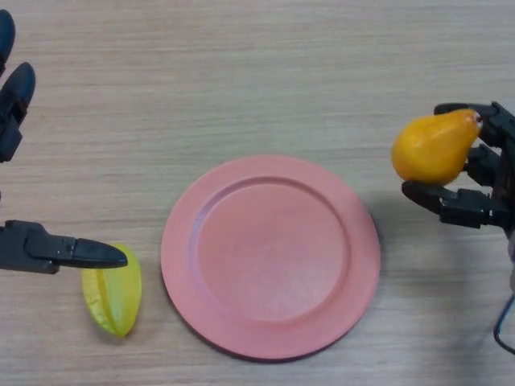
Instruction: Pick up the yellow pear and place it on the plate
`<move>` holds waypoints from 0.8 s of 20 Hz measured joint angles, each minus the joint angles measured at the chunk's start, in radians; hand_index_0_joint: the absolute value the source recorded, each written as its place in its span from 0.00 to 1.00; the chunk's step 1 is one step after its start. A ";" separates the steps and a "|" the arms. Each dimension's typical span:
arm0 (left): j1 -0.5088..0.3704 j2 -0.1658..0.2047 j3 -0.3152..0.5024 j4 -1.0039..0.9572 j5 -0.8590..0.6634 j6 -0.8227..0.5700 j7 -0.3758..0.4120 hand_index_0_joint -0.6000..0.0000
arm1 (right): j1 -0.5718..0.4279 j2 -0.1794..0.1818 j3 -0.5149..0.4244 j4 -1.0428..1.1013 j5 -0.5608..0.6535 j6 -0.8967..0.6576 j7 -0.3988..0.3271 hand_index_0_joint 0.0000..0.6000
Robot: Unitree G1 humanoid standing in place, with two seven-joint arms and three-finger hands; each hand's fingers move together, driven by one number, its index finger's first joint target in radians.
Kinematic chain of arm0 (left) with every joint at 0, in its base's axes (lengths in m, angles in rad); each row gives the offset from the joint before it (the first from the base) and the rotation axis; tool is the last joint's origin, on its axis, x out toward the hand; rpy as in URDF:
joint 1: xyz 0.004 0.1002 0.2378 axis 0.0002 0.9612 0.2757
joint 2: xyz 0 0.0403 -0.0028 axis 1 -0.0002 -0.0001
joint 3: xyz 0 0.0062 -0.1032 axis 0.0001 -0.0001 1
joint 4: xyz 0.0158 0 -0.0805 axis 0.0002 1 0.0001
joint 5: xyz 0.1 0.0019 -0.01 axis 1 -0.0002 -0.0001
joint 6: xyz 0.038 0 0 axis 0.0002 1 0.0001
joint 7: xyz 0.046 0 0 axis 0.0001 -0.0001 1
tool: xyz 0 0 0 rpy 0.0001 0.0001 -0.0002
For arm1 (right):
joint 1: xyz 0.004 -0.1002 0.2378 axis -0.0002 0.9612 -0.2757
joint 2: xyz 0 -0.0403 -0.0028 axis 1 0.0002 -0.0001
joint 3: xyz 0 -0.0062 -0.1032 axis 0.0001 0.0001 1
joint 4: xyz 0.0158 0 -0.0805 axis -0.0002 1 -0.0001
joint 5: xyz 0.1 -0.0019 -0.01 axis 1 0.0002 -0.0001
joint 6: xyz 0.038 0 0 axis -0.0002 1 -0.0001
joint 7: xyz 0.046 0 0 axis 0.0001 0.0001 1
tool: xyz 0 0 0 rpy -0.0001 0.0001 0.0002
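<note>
A yellow pear (434, 148) sits clamped in the robot's right hand (476, 178) at the three o'clock edge of the head view, fingers curled behind and above the fruit and another digit hooked beneath it. The pear's broad end points toward nine o'clock, its narrow neck toward the hand at about two o'clock. It appears to be lifted clear of the wooden table (265, 72), though from straight overhead the height cannot be judged with certainty.

A pink plate (201, 265) lies at the centre of the scene, slightly toward six o'clock, bare of any object. The pear hangs just beyond the plate's rim at roughly two o'clock from the plate's middle, not over it.

At the nine o'clock edge, the robot's left hand (48, 248) shows with its digits spread apart: one straight digit reaches toward three o'clock, its tip lying over the upper end of a yellow-green star fruit (114, 296), while the others stand well apart at ten o'clock near the frame's corner. The hand grips nothing. The star fruit rests on the table at about eight o'clock from the plate, just beside its rim without touching.
</note>
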 measured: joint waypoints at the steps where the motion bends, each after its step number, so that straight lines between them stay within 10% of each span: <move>1: -0.001 0.000 0.000 0.000 0.000 0.000 0.000 1.00 | 0.008 0.007 0.016 -0.037 0.000 0.015 0.000 1.00; 6: 0.000 0.001 0.000 0.000 -0.001 0.000 -0.002 1.00 | 0.066 0.077 0.171 -0.211 -0.061 0.064 -0.025 1.00; 16: 0.032 -0.003 0.017 -0.014 -0.001 0.000 -0.026 1.00 | 0.142 0.073 0.492 -0.078 -0.121 -0.041 -0.235 1.00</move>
